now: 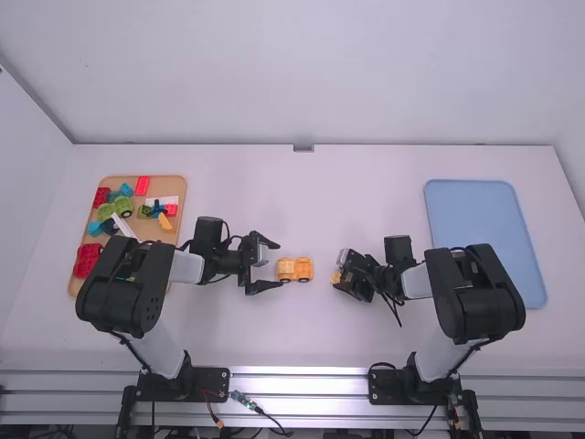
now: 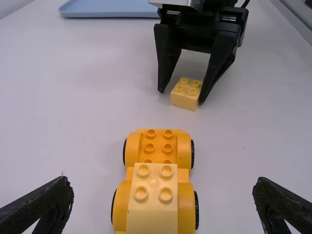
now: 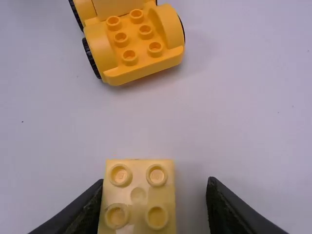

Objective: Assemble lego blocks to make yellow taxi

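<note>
Beside the yellow car base, my left gripper stands open, just to its left. In the left wrist view a pale yellow block is mounted on one end of the wheeled base, between the widely parted fingers of my left gripper. To the right of the base, a loose light yellow block lies by my right gripper. The right wrist view has this block between the fingers of my right gripper, which is open, with a gap on one side of the block.
At the left stands a tan tray holding several red, green, blue and other bricks. A blue tray lies at the right, past the right arm.
</note>
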Available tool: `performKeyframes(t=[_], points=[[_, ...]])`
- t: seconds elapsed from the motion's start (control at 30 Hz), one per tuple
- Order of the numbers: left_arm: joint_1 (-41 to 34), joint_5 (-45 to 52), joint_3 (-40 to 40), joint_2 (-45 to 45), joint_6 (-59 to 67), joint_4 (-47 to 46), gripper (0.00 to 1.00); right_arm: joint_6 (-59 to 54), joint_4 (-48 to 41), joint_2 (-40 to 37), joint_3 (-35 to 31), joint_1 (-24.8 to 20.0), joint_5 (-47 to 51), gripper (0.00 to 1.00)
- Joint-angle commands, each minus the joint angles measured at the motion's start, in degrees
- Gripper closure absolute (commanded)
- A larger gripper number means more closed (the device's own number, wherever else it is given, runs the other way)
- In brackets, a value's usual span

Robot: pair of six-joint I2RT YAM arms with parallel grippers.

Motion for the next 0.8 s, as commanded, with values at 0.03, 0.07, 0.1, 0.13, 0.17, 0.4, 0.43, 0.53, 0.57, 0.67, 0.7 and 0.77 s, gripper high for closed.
performKeyframes(t=[0.03, 0.07, 0.1, 0.13, 0.17, 0.4, 0.43, 0.53, 0.57, 0.67, 0.7, 0.77], points=[[-0.46, 1.64, 0.37, 0.41, -0.17, -0.22, 0.01, 0.09, -0.42, 0.85, 0.22, 0.17, -0.02, 0.55], [-0.48, 1.66, 0.37, 0.41, -0.17, -0.24, 0.01, 0.09, -0.48, 0.85, 0.24, 0.15, 0.0, 0.58], [-0.46, 1.64, 0.37, 0.41, -0.2, -0.24, 0.01, 0.09, -0.48, 0.85, 0.24, 0.15, -0.02, 0.59], [-0.46, 1.64, 0.37, 0.41, -0.2, -0.24, 0.01, 0.07, -0.48, 0.85, 0.22, 0.15, -0.02, 0.59], [-0.48, 1.64, 0.37, 0.41, -0.2, -0.26, 0.01, 0.09, -0.48, 0.83, 0.22, 0.15, -0.04, 0.6], [-0.48, 0.98, 0.37, 0.41, -0.17, -0.5, 0.01, 0.09, -0.98, -0.22, 0.22, 0.17, -1.4, 0.65], [-0.48, 1.01, 0.37, 0.41, -0.2, -0.52, 0.01, 0.07, -1.22, -0.37, 0.22, 0.15, -1.33, 0.66], [-0.48, 0.2, 0.37, 0.41, -0.17, -0.66, 0.01, 0.07, -1.97, -0.86, 0.24, 0.15, -1.31, 0.68], [-0.48, -0.55, 0.37, 0.41, -0.2, -0.68, 0.01, 0.07, -1.99, -1.01, 0.22, 0.17, -1.29, 0.69], [-1.05, -2.45, 0.37, 1.22, -0.15, -0.35, 0.01, 0.09, -2.21, -1.69, 0.24, 0.15, -1.51, 0.73], [-1.55, -1.75, 0.37, 2.12, -0.15, 0.44, 0.01, 0.09, -2.49, -2.36, 0.22, 0.17, -1.49, 0.73], [-2.19, -1.66, 0.37, 3.39, -0.15, 1.75, 0.01, 0.09, -3.41, -3.7, 0.26, 0.15, -1.31, 0.78]])
